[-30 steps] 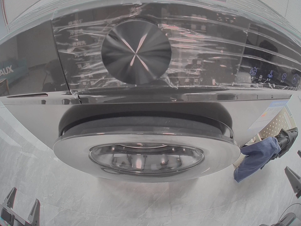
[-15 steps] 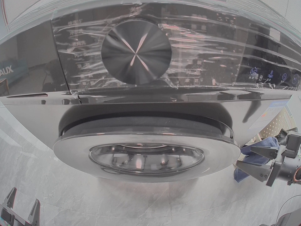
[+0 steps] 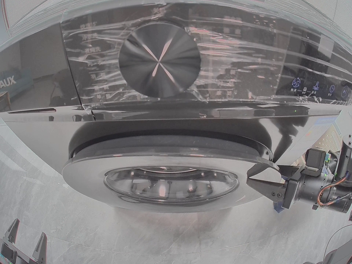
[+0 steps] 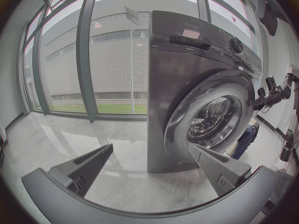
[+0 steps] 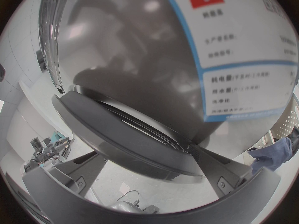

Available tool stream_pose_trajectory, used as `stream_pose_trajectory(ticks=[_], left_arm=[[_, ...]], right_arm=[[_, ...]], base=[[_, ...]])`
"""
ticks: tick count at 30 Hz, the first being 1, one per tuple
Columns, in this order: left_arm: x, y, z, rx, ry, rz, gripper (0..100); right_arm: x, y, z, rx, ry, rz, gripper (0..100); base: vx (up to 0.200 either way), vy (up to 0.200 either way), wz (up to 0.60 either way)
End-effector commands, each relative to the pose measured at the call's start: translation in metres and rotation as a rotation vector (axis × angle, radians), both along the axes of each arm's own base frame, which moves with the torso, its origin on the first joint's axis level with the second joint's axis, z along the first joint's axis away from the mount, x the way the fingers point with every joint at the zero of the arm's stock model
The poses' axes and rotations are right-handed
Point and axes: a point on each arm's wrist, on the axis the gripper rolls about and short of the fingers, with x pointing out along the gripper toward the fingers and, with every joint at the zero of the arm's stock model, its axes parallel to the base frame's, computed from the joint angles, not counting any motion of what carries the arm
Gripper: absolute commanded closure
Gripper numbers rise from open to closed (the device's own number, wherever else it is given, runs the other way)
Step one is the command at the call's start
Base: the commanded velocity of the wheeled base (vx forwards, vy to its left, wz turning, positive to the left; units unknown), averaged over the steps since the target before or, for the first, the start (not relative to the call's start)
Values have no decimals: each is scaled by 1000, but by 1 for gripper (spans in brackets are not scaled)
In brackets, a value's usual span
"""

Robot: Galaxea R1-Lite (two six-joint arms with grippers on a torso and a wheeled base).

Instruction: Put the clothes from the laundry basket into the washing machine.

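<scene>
Head view: a grey washing machine (image 3: 220,129) faces the camera with its round door (image 3: 170,198) shut. The right pincer (image 3: 253,176), fingers spread and empty, sits at the door's 3 o'clock edge. The left pincer (image 3: 29,228) is low, at 7 o'clock.

Left wrist view: this pincer gapes open, holding nothing.

Right wrist view: blue clothes (image 5: 274,154) hang beside the white laundry basket (image 5: 288,122).
</scene>
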Motion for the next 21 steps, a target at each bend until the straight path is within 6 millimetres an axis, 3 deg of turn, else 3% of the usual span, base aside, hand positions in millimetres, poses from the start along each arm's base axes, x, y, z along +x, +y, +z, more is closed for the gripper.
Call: stream_pose_trajectory(ticks=[1, 6, 11, 17, 21], left_arm=[[0, 0, -5, 1, 0, 0, 0], [0, 0, -5, -1, -1, 0, 0], [0, 0, -5, 1, 0, -1, 0], [0, 0, -5, 1, 0, -1, 0], [0, 0, -5, 1, 0, -1, 0]], right_arm=[[-4, 1, -11, -34, 36, 20, 0], [-15, -7, -11, -37, 12, 31, 0], [-9, -6, -6, -31, -11, -1, 0], [14, -2, 9, -14, -36, -56, 0], [19, 1, 8, -20, -29, -56, 0]], base=[[0, 0, 0], [-160, 0, 0], [-200, 0, 0], [0, 0, 0], [0, 0, 0]])
